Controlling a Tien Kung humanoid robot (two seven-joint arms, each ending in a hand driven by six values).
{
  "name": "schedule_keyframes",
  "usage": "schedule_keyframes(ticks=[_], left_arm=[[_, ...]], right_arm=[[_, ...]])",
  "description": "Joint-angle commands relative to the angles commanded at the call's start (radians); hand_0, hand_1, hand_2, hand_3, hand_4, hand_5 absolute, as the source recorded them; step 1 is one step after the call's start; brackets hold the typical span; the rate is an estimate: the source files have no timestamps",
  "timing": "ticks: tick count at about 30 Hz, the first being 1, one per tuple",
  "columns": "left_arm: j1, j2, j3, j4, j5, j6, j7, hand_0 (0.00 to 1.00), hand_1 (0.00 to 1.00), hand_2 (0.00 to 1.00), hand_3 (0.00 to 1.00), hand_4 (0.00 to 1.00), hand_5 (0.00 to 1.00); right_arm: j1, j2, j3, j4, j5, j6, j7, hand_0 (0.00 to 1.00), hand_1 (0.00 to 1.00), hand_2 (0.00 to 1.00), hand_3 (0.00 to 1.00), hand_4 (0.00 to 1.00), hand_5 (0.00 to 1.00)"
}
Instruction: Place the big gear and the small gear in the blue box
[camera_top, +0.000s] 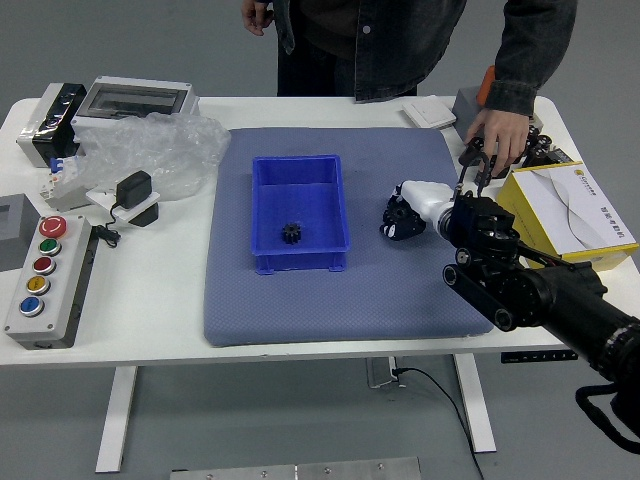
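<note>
Big gear (399, 219) | right hand (434, 203) at it | cannot tell if grasping or released

"Can you read any words there?"

"Not one for certain. The yellow and white box (565, 205) has dark print on its white top, but it's too small and blurred to make out."

"What about a brand?"

"There's a little dark mark near the top's far edge. I can't tell what it says."

"Any numbers or signs?"

"None I can read, on that box or elsewhere on the counter (150, 320)."
</note>
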Motion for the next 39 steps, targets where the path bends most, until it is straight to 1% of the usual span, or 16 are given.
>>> schedule_keyframes(ticks=[1,6,7,12,13,16,18,19,24,25,29,32,39], left_arm=[[0.0,0.0,0.0,0.0,0.0,0.0,0.0,0.73,0.681,0.712,0.709,0.441,0.019],[0.0,0.0,-0.001,0.0,0.001,0.0,0.0,0.73,0.681,0.712,0.709,0.441,0.019],[0.0,0.0,-0.001,0.0,0.001,0.0,0.0,0.731,0.681,0.712,0.71,0.441,0.02],[0.0,0.0,-0.002,0.0,0.0,0.0,0.0,0.731,0.681,0.712,0.71,0.441,0.02],[0.0,0.0,-0.002,0.0,-0.001,0.0,0.0,0.731,0.681,0.712,0.709,0.44,0.02],[0.0,0.001,-0.002,0.0,-0.002,0.0,-0.001,0.731,0.681,0.712,0.709,0.44,0.02],[-0.001,0.001,-0.002,0.0,-0.003,0.0,-0.001,0.731,0.681,0.712,0.709,0.44,0.02],[-0.001,0.001,-0.002,0.0,-0.003,0.0,-0.001,0.731,0.681,0.713,0.712,0.44,0.019],[-0.001,0.004,-0.003,0.0,-0.004,0.0,-0.002,0.731,0.681,0.713,0.712,0.44,0.019],[-0.001,0.004,-0.003,0.0,-0.005,0.0,-0.002,0.731,0.681,0.713,0.713,0.44,0.02],[-0.001,0.006,-0.005,0.0,-0.004,0.0,-0.002,0.731,0.681,0.713,0.713,0.44,0.02],[-0.001,0.007,-0.007,0.0,-0.003,0.0,-0.002,0.731,0.682,0.713,0.713,0.439,0.02],[-0.001,0.008,-0.012,0.0,0.0,-0.001,-0.002,0.732,0.682,0.712,0.711,0.437,0.019]], right_arm=[[0.0,-0.001,0.0,0.0,0.001,-0.003,0.002,0.677,0.529,0.567,0.619,0.571,0.284],[0.001,-0.006,-0.002,0.004,0.007,-0.018,0.01,0.677,0.529,0.567,0.619,0.571,0.284],[0.002,-0.007,-0.002,0.005,0.008,-0.02,0.011,0.676,0.523,0.548,0.608,0.568,0.235],[0.003,-0.013,-0.001,0.009,0.012,-0.027,0.013,0.676,0.523,0.548,0.608,0.568,0.235],[0.004,-0.015,-0.001,0.011,0.012,-0.028,0.013,0.677,0.524,0.548,0.61,0.584,0.197],[0.007,-0.021,0.002,0.018,0.013,-0.03,0.012,0.677,0.524,0.548,0.61,0.584,0.197],[0.009,-0.027,0.004,0.024,0.013,-0.03,0.01,0.677,0.524,0.548,0.61,0.584,0.197],[0.01,-0.029,0.005,0.027,0.013,-0.03,0.01,0.681,0.526,0.546,0.609,0.589,0.155],[0.015,-0.048,0.019,0.054,0.007,-0.027,0.0,0.681,0.526,0.546,0.609,0.589,0.155],[0.017,-0.051,0.022,0.061,0.005,-0.027,-0.002,0.679,0.528,0.545,0.612,0.601,0.147],[0.022,-0.067,0.042,0.106,-0.007,-0.024,-0.013,0.679,0.528,0.545,0.612,0.601,0.147],[0.024,-0.075,0.059,0.154,-0.018,-0.025,-0.023,0.677,0.528,0.544,0.611,0.609,0.144],[0.024,-0.074,0.093,0.285,-0.047,-0.028,-0.045,0.675,0.527,0.544,0.613,0.624,0.133]])
